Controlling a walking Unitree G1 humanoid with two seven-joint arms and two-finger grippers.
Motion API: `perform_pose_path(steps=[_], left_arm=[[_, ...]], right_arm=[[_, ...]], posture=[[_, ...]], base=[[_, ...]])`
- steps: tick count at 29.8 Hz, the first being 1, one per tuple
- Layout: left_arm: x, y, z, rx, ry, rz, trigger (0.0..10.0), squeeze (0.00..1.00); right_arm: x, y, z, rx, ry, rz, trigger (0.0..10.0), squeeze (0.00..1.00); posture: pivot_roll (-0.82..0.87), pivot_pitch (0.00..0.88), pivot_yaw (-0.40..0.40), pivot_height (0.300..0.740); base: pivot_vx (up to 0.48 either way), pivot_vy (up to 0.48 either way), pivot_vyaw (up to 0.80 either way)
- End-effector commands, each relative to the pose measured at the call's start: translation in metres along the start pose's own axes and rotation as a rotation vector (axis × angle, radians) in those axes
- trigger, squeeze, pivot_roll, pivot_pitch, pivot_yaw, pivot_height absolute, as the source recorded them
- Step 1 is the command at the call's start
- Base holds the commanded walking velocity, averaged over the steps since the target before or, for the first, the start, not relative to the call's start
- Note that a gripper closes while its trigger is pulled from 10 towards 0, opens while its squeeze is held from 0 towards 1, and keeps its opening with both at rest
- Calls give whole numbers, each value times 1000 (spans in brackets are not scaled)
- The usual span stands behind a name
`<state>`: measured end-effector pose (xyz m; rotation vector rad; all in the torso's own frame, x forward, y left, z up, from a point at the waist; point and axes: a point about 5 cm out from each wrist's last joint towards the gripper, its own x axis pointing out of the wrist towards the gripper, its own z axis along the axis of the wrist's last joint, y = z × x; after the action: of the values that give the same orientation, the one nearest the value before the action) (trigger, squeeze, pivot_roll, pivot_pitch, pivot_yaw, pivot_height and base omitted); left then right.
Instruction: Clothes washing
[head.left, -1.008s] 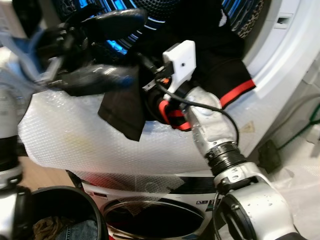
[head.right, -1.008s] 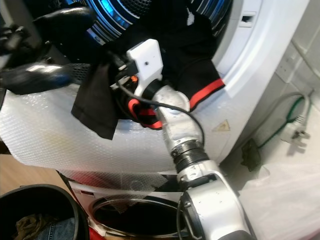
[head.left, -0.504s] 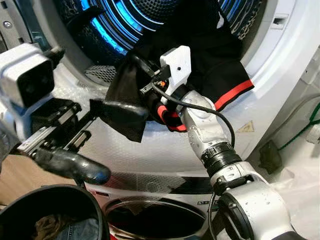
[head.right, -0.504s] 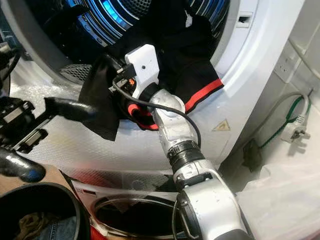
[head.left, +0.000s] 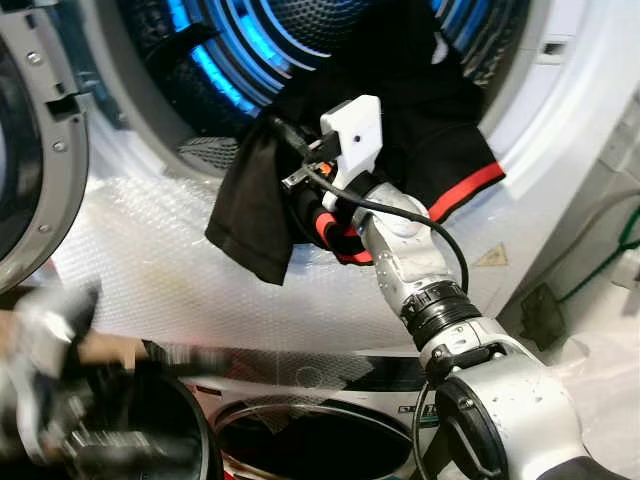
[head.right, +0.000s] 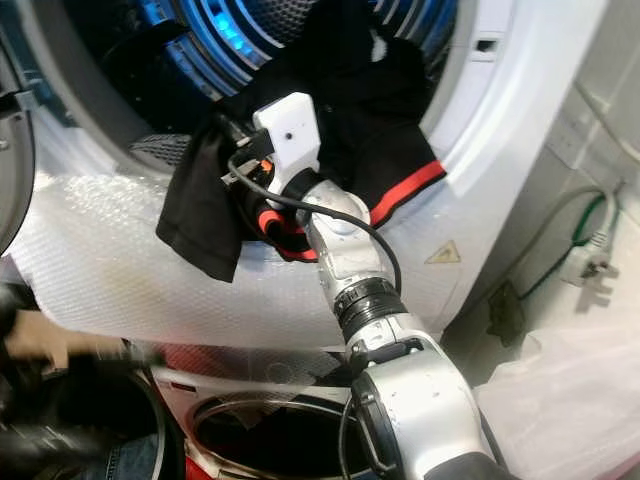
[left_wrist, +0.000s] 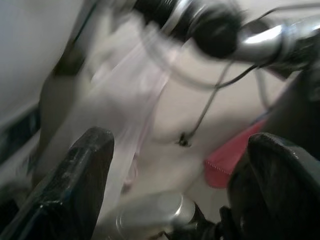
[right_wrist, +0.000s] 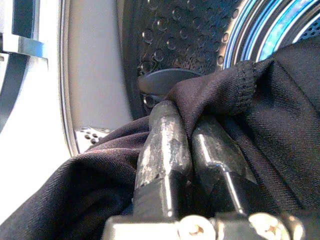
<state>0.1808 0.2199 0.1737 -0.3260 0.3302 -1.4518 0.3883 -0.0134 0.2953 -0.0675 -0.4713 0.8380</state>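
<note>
A black garment with red trim (head.left: 425, 135) hangs out of the washer's blue-lit drum (head.left: 300, 25), with one flap (head.left: 250, 205) draped over the front lip. My right arm (head.left: 410, 250) reaches up to the drum mouth. Seen through its wrist camera, my right gripper (right_wrist: 187, 112) is shut on a fold of the black cloth. My left gripper (head.left: 60, 400) is a blur at the lower left, beside the black basket (head.left: 175, 420). The left wrist view shows its fingers (left_wrist: 82, 170) spread wide, with nothing between them.
Bubble wrap (head.left: 150, 260) covers the washer's front below the drum. The round door (head.left: 30, 150) stands open at the left. A second round door (head.left: 310, 445) sits lower down. Denim (head.right: 125, 460) lies in the basket. A plug and green cable (head.right: 585, 250) hang on the right wall above plastic sheeting (head.right: 560, 390).
My left arm has dropped from in front of the drum to the lower left by the basket. The right gripper keeps its hold on the black garment in the same place.
</note>
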Motion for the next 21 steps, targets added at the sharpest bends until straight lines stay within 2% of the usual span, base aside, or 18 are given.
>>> perform_pose_path(steps=[1,2,3,5,6,8,9,10,13,15,16,18,19,21], left_arm=[[-1,11,-13,6,59,95,10000,0],[0,23,-29,2,89,195,10000,0],[0,23,-29,2,89,195,10000,0],[3,47,-48,-36,52,363,10000,0],[7,58,-57,-26,45,451,10000,0],[12,63,-64,-37,51,470,10000,0],[28,70,-78,-58,59,488,10000,0],[28,70,-78,-58,59,488,10000,0],[54,75,-93,-70,62,469,10000,0],[67,79,-99,-58,62,477,10000,0],[67,79,-99,-58,62,477,10000,0],[77,85,-99,-58,17,515,10000,0],[77,85,-99,-58,17,515,10000,0],[85,87,-101,-44,3,549,10000,0]], right_arm=[[6,5,1,6,13,19,0,0],[9,6,4,3,7,24,0,0],[9,6,4,3,7,24,0,0],[14,7,10,-10,-2,30,0,0],[17,7,15,-10,-12,26,0,0],[18,7,18,-11,-17,24,0,0],[23,6,25,-25,-23,13,0,0],[23,6,25,-25,-23,13,0,0],[34,9,41,-89,-28,30,0,0],[43,14,53,-141,-23,53,0,0],[43,14,53,-141,-23,53,0,0],[52,21,59,-211,26,72,0,0],[52,21,59,-211,26,72,0,0],[58,24,63,-267,85,52,0,0]], posture=[[8,0,30,740],[8,0,28,740],[8,0,28,740],[4,0,29,740],[4,0,29,740],[0,0,25,740],[-4,0,24,740],[-4,0,24,740],[-13,0,16,740],[-13,0,-1,740],[-13,0,-1,740],[-5,0,-11,740],[-5,0,-11,740],[29,0,-36,740]], base=[[0,0,0],[0,0,0],[0,0,0],[0,0,0],[0,0,0],[0,0,0],[0,0,0],[0,0,0],[0,0,0],[0,0,0],[0,0,0],[0,0,0],[0,0,0],[0,0,0]])
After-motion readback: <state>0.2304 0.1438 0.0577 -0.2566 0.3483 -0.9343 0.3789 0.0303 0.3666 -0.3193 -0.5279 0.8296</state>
